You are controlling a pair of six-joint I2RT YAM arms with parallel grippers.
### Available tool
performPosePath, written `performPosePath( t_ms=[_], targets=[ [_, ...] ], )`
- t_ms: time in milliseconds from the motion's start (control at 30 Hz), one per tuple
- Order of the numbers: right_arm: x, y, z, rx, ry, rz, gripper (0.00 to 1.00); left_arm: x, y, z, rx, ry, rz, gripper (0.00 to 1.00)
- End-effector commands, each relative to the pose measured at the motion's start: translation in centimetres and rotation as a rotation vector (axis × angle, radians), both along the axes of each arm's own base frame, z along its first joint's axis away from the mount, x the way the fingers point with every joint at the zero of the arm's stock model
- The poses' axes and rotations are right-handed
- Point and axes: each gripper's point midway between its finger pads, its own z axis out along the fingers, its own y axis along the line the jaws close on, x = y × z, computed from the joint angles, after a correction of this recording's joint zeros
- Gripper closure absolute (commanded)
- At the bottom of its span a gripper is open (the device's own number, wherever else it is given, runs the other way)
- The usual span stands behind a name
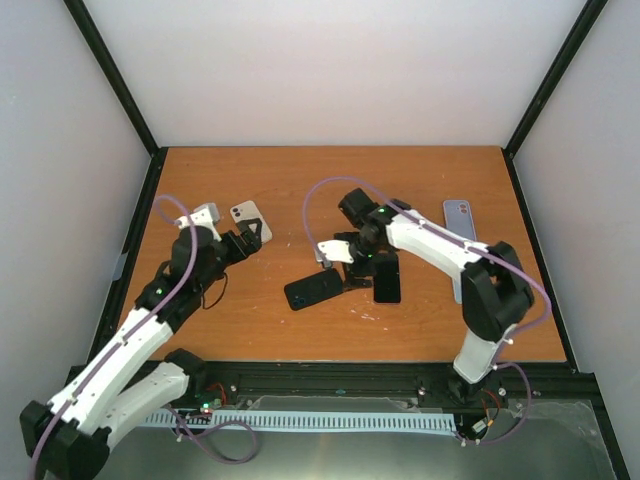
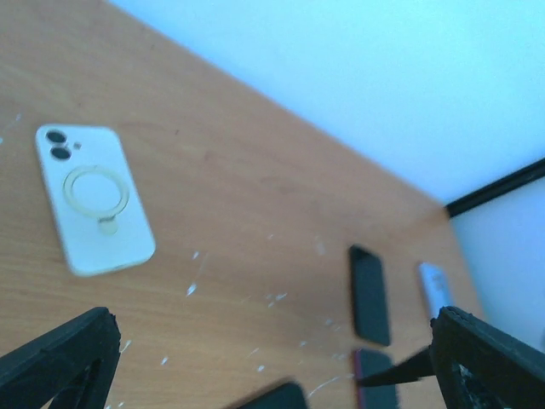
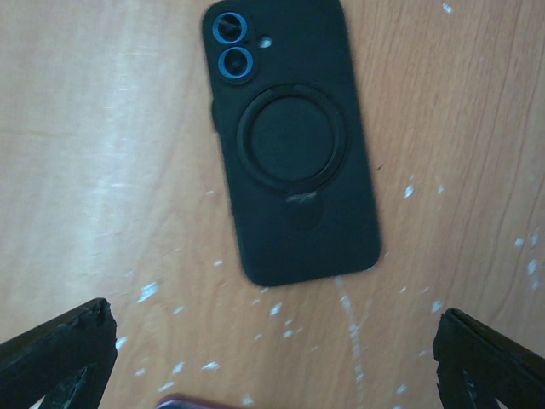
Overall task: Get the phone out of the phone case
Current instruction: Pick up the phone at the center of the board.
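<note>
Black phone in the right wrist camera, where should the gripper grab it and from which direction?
Likely the two long edges of the black phone, coming straight down from above. It lies flat, back up, so only its thin edges can be pinched, and the open right gripper spans wider than it.

The phone (image 3: pixel 235 61), blue-lensed, sits inside its black ring-backed case (image 3: pixel 294 170), lying flat, back up, on the table (image 3: pixel 102 170).
</note>
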Motion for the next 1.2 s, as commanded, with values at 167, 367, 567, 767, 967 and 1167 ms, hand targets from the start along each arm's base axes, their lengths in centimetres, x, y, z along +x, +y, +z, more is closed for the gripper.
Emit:
performPosePath(
  t_ms=[167,367,567,767,967,1167],
  targets=[
    [1.6,5.2,-3.7,-0.127,-0.083,0.189,0.0,-0.9,1.7,4.2,-0.124,-0.183,0.079,0.01],
    [-0.3,5.8,-6.5,-0.204,0.013,0.247,0.0,-1.0,1.2,4.2,-0.095,-0.183,0.037,0.0],
    [1.1,5.4,-9.1,-0.29,-0.033,0.17,0.0,-1.7,1.5,4.1,-0.115,-0.219,0.036,0.01],
    [1.7,5.1,-9.9,-0.313,-0.06,0.131,0.0,-1.4,1.1,4.8,-0.106,-0.243,0.014,0.0],
    [1.8,4.5,-11.1,-0.359,-0.057,0.136,0.03,-0.9,0.4,4.5,-0.118,-0.225,-0.007,0.01],
    [0.4,3.7,-11.6,-0.388,0.009,0.154,0.24,-0.7,0.2,4.7,-0.115,-0.238,-0.013,0.01]
  ],
)
